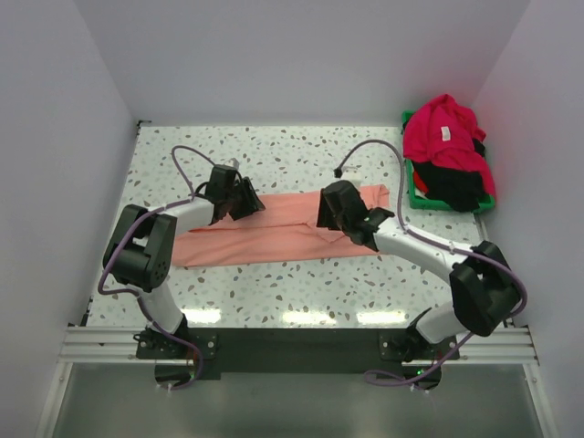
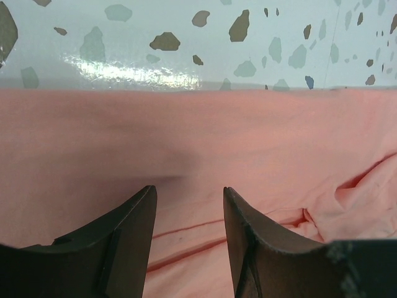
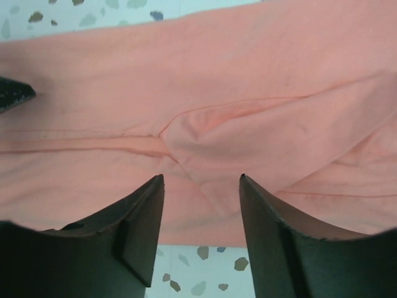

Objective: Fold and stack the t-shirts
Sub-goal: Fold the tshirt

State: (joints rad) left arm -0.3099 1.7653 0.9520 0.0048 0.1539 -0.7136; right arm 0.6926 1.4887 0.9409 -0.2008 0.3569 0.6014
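The salmon-pink t-shirt [image 1: 274, 233] lies flat in a long folded strip across the middle of the table; it also shows in the left wrist view [image 2: 248, 143] and the right wrist view [image 3: 236, 81]. My left gripper [image 1: 248, 199] is open and empty over the strip's far edge, left of centre [image 2: 189, 189]. My right gripper [image 1: 330, 212] is open and empty over the strip's right part [image 3: 201, 177]. The crimson red t-shirt [image 1: 443, 132] lies on top of the black t-shirt [image 1: 452, 184] in the bin at the back right.
A green plastic bin [image 1: 415, 196] stands at the back right corner and holds the red and black shirts. White walls close the table on the left, back and right. A speckled tabletop [image 1: 274, 283] lies between the shirt and the arm bases.
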